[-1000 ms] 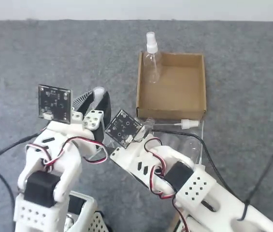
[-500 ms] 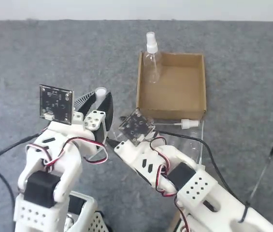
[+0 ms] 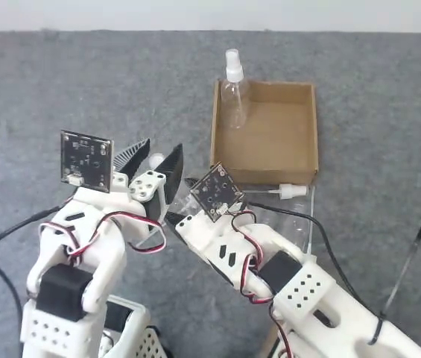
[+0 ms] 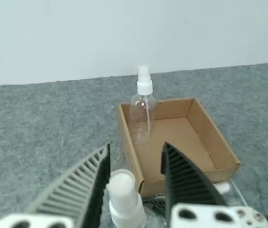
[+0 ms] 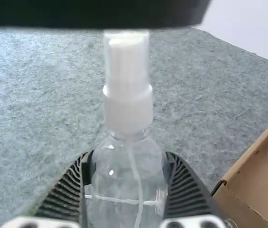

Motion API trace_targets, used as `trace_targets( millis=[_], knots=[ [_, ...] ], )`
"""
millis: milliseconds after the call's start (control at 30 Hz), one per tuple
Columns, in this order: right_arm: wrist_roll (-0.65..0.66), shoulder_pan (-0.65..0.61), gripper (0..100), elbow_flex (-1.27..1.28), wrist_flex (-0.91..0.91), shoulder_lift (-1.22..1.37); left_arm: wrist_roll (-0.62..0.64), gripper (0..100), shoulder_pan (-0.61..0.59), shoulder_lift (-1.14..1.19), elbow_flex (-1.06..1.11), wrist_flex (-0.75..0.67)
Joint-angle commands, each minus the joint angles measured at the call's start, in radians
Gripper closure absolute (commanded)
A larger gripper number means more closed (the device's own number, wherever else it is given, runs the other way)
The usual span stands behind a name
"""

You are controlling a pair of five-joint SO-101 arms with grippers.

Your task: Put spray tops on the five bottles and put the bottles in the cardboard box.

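In the right wrist view my right gripper (image 5: 127, 161) is shut on an upright clear bottle (image 5: 124, 183) that carries a white spray top (image 5: 126, 90). My left gripper (image 4: 136, 147) stands open, its fingers on either side of that spray top (image 4: 124, 194) without touching it. From above, the spray top (image 3: 156, 159) sits between the two arms, left of the cardboard box (image 3: 299, 160). A capped bottle (image 3: 234, 93) stands in the box's far left corner.
A loose spray top (image 3: 288, 192) with its thin tube lies on the grey mat just in front of the box. Clear bottles (image 3: 299, 224) lie beside it, partly under my right arm. A black cable (image 3: 407, 261) runs at the right.
My left gripper has opened and let go of the spray top, which stays on the bottle. My right wrist has turned and shifted slightly forward.
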Motion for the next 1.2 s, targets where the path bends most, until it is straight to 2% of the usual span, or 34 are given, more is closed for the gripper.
trace_targets(
  millis=[0, 233, 333, 600, 767, 900, 1167],
  knots=[
    [-0.012, 0.01, 99.3, 0.003, -0.033, -0.024, -0.011, 83, -0.006, -0.015, -0.042, -0.02],
    [-0.012, 0.013, 99.3, 0.008, -0.033, -0.025, -0.044, 89, -0.161, 0.086, -0.13, -0.018],
    [-0.012, 0.015, 99.3, 0.008, -0.033, -0.025, -0.126, 90, -0.149, 0.161, -0.134, -0.008],
    [-0.012, 0.015, 99.3, 0.008, -0.031, -0.025, -0.13, 90, -0.14, 0.12, -0.108, 0.005],
    [-0.012, 0.015, 99.3, 0.008, -0.031, -0.025, -0.157, 90, -0.063, 0.12, -0.019, -0.015],
    [-0.012, 0.015, 99.3, 0.008, -0.028, -0.031, -0.158, 90, -0.054, 0.121, 0.041, -0.06],
    [-0.012, 0.013, 99.3, 0.055, -0.01, -0.176, -0.153, 90, -0.046, 0.123, 0.045, -0.086]
  ],
)
